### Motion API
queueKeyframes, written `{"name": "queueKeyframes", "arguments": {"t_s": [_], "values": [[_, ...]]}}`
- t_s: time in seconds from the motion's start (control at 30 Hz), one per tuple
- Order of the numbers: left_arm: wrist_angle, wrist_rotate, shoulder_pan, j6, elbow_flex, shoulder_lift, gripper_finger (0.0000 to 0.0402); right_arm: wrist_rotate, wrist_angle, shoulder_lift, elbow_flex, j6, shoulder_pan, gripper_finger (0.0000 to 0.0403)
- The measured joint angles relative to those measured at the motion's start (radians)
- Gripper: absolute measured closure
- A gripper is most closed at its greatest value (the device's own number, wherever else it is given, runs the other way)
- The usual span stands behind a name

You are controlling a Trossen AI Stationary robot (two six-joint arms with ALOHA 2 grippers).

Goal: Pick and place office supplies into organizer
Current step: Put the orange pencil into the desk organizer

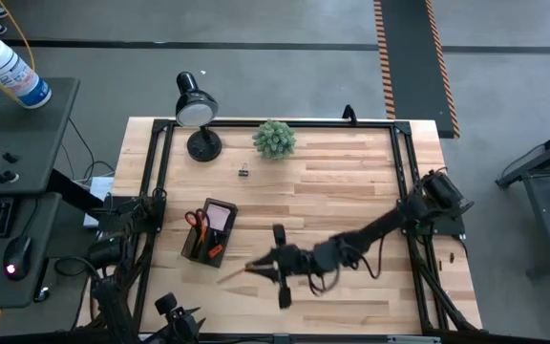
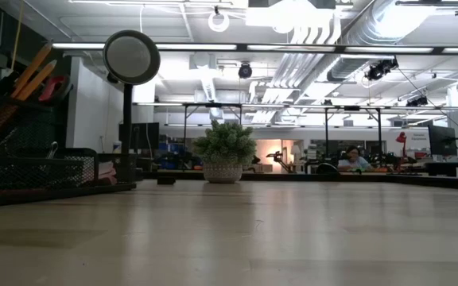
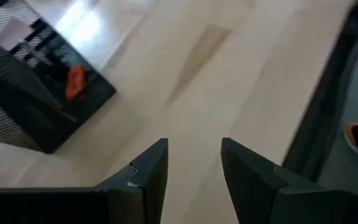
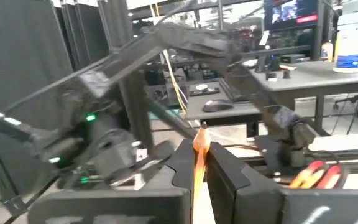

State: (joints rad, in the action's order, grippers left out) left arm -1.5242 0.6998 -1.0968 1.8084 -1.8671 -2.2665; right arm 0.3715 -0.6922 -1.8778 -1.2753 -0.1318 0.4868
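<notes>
Pale wood table (image 1: 351,191): the work surface seen from above; both arms reach in from its sides.
Organizer (image 1: 208,231): black mesh caddy near the table's left edge, already holding red-handled scissors (image 1: 195,219), a pink sticky-note pad (image 1: 220,216) and an orange-black marker (image 1: 215,251).
Right gripper (image 1: 273,270): stretched across the table to a spot just right of the organizer, above the front half of the table.
Right claw state: pinched narrow on a yellow-orange pencil (image 4: 200,163); in the right wrist view the pencil stands up between the two dark fingers (image 4: 229,171), its tip above them.
Pencil, overhead: a thin pale line (image 1: 238,273) sticks out from the gripper toward the organizer, apart from its wall.
Left gripper (image 3: 194,165): held over bare wood beside the organizer; the fingers stand partly apart with nothing between them.
Binder clip (image 1: 243,171): small and dark, lying alone on the table near the plant (image 1: 274,139); not yet collected.
Desk lamp (image 1: 197,107): at the back left of the table, no part of the task.
Stage (judged): carrying the pencil to the organizer.
Risk 1 (judged): the pencil is gripped low on its length, so it may pivot in the fingers and meet the mesh rim rather than a compartment.
Risk 2 (judged): scissors and marker already fill part of the caddy; a tilted entry could jam against them.
Risk 3 (judged): the left arm waits close to the caddy, so a wide approach could brush it.
</notes>
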Motion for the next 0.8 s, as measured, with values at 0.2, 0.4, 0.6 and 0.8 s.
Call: {"name": "queueKeyframes", "arguments": {"t_s": [0.2, 0.4, 0.6, 0.8], "values": [[0.043, 0.014, -0.018, -0.039, 0.0, 0.0, 0.0263, -0.163, 0.004, 0.0, -0.002, -0.062, -0.132, 0.0388], [0.047, 0.025, -0.017, -0.039, 0.0, 0.0, 0.0263, -0.264, 0.097, -0.072, -0.127, -0.07, -0.223, 0.0388], [0.047, 0.03, -0.016, -0.039, 0.0, 0.0, 0.0263, -0.299, 0.33, -0.207, -0.376, 0.02, -0.255, 0.0388], [0.068, 0.026, -0.023, -0.039, 0.0, 0.0, 0.0263, -0.314, 0.435, -0.284, -0.547, 0.086, -0.286, 0.0388]]}}
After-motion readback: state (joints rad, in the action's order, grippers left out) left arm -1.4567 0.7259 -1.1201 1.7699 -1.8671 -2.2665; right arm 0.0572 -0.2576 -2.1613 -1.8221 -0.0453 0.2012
